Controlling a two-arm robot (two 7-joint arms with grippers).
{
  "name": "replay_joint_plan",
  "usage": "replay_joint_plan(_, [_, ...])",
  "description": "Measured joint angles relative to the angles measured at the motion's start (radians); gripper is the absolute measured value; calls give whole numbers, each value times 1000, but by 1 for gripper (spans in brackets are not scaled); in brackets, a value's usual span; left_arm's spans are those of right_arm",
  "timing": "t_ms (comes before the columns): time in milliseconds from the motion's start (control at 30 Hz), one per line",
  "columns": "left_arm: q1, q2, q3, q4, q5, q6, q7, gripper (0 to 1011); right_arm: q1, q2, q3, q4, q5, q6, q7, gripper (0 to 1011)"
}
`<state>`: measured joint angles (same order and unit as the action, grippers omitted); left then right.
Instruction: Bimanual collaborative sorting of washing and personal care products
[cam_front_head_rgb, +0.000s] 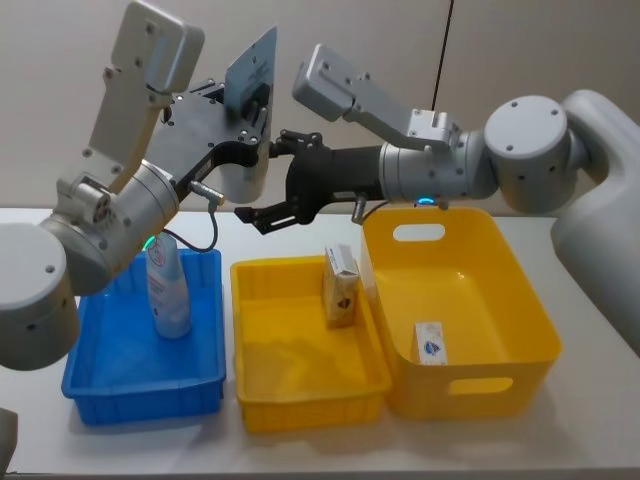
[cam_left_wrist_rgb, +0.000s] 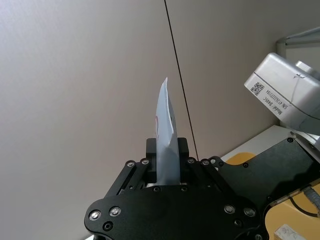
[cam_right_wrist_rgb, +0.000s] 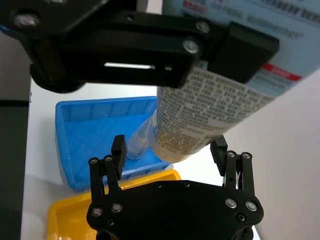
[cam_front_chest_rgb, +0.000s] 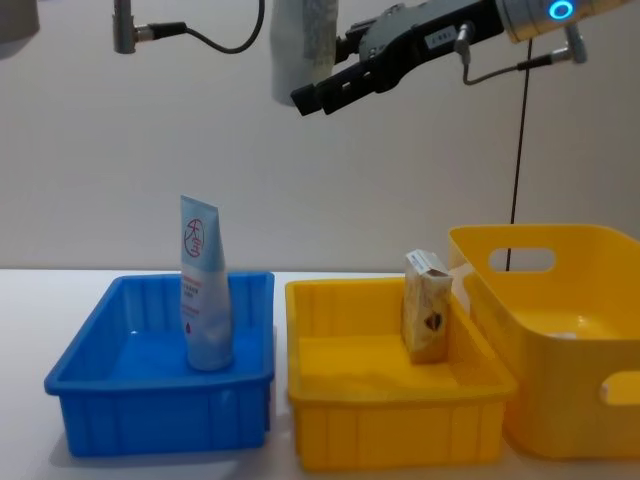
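High above the table my left gripper (cam_front_head_rgb: 255, 108) (cam_left_wrist_rgb: 167, 150) is shut on a pale squeeze tube (cam_front_head_rgb: 248, 120) (cam_left_wrist_rgb: 166, 125) (cam_right_wrist_rgb: 200, 115), flat end up. My right gripper (cam_front_head_rgb: 266, 178) (cam_right_wrist_rgb: 168, 150) (cam_front_chest_rgb: 325, 70) is open, and its fingers (cam_right_wrist_rgb: 118, 150) straddle the tube's lower end (cam_front_chest_rgb: 298, 45) without touching it. A second pale-blue tube with a red logo (cam_front_head_rgb: 168, 290) (cam_front_chest_rgb: 205, 290) stands upright in the blue tray (cam_front_head_rgb: 100, 385). A tan box (cam_front_head_rgb: 340, 285) (cam_front_chest_rgb: 427, 305) stands in the yellow tray (cam_front_head_rgb: 300, 400). A small white box (cam_front_head_rgb: 432, 342) lies in the yellow basket (cam_front_head_rgb: 520, 300).
The blue tray (cam_front_chest_rgb: 120, 400), yellow tray (cam_front_chest_rgb: 390, 430) and handled yellow basket (cam_front_chest_rgb: 590, 400) sit side by side from left to right on the white table (cam_front_head_rgb: 520, 440). A grey wall stands close behind. A thin dark seam runs down the wall behind the basket.
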<state>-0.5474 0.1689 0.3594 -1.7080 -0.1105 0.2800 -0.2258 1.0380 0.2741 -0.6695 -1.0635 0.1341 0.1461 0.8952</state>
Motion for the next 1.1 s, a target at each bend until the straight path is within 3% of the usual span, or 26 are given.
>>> replay_joint_plan(533, [1,-8,-9,5,11,12,-11,211,3,-6,-19,-13,-8,-7,-32,1003])
replay_joint_plan(1100, [13,-13,-23,-6,36,30,-2,211,2,-86,30,83,75,-58,-84,1003])
